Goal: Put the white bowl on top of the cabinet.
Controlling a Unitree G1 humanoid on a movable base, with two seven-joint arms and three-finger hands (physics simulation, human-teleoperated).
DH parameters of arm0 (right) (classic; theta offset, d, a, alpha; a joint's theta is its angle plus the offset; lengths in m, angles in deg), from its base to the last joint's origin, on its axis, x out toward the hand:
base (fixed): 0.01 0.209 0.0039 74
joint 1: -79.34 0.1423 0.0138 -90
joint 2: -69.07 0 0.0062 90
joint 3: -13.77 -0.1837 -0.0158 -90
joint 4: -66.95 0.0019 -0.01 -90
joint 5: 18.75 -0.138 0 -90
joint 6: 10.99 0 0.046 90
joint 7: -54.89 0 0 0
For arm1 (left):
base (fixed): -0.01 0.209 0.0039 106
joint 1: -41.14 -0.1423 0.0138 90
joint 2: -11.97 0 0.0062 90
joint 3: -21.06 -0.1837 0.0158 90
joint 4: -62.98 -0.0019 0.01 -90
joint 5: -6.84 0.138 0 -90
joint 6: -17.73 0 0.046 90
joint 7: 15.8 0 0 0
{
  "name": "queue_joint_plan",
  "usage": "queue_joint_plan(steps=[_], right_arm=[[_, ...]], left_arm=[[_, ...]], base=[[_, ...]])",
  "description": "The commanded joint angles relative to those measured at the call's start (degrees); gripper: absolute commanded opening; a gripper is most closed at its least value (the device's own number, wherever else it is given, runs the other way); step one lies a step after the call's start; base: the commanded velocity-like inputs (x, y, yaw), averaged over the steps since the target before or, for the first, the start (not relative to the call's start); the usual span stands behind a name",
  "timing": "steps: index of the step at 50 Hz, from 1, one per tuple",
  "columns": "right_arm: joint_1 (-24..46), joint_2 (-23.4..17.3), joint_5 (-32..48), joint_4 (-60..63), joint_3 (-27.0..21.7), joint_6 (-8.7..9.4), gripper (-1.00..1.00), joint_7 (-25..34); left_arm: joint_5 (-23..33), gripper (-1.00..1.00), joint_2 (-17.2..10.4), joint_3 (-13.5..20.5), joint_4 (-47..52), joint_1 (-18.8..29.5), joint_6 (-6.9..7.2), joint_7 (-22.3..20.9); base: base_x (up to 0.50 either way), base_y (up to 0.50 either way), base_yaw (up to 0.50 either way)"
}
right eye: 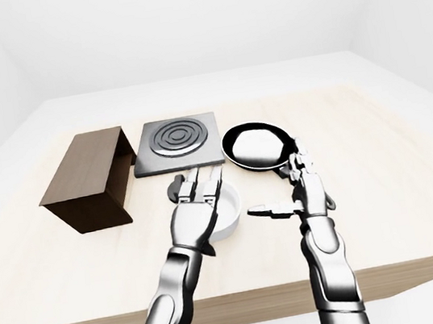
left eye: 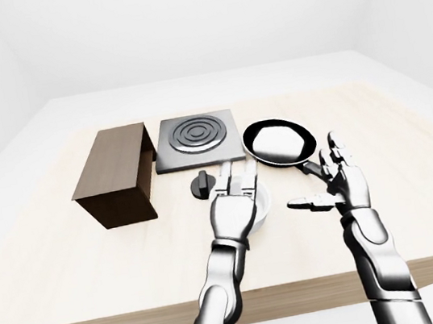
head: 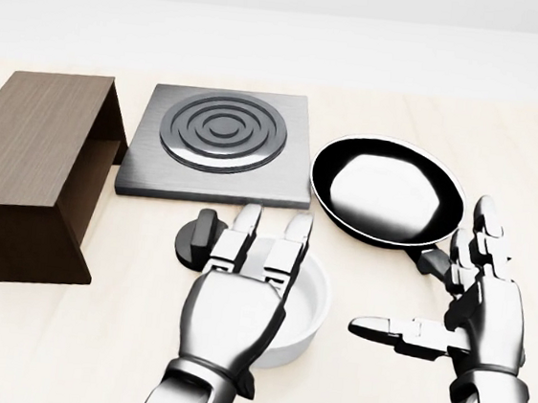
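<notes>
The white bowl (head: 307,313) stands on the wooden table, in the lower middle of the head view. My left hand (head: 270,235) hovers flat over it with fingers stretched out and open, hiding most of the bowl's left side. To the right of the bowl, apart from it, my right hand (head: 446,302) is open with its thumb pointing left. The dark brown cabinet (head: 33,153) stands at the left of the view, its flat top bare and its open side facing right.
A grey hotplate (head: 219,143) with rings lies above the bowl. A black frying pan (head: 386,190) sits at the right, its handle running under my right hand. A black knob (head: 200,238) lies just left of my left hand's fingers. The table's near edge (left eye: 301,288) shows in the eye views.
</notes>
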Motion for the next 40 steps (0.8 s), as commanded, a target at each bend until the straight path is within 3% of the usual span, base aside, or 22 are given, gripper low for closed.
queue_joint_plan(steps=[1, 40], right_arm=[[-0.43, 0.07, -0.27, 1.14, -0.28, 0.00, 1.00, -0.14], [-0.33, 0.06, -0.22, 1.03, -0.23, 0.00, 1.00, 0.02]], left_arm=[[4.81, 1.00, 0.80, 1.63, -12.33, 2.80, 0.00, 1.94], [3.95, 1.00, 1.00, 3.25, -20.42, 5.98, 0.00, 3.51]], base=[[0.00, 0.00, 0.00], [0.00, 0.00, 0.00]])
